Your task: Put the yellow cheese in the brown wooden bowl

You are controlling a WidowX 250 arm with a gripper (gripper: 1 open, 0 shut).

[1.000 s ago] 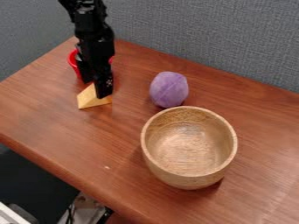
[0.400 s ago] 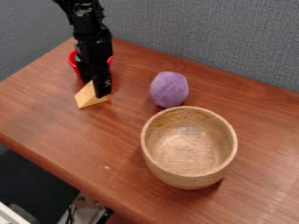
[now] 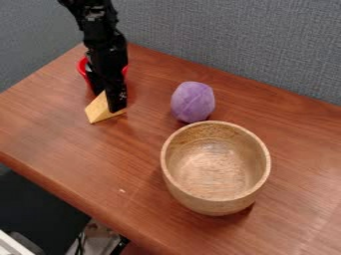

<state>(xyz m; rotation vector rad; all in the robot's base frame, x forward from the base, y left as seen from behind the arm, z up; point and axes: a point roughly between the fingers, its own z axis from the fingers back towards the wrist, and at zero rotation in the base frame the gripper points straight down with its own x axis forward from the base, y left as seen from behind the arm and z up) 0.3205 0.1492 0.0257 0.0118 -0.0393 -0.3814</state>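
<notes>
Tool [image 3: 116, 102]: closed, holding the cheese, tips down.
Risk: if held off-centre, the wedge may squirt sideways.
Bowl [image 3: 216, 166]: well off, ball [image 3: 192, 101] between.

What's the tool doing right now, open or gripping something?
Tool: closed, pointing straight down, with the cheese held; the cheese sits on the table.

Soft, even light is falling across the tabletop [image 3: 80, 139], casting faint shadows; the low-resolution picture is looking slightly blurred throughout.
</notes>
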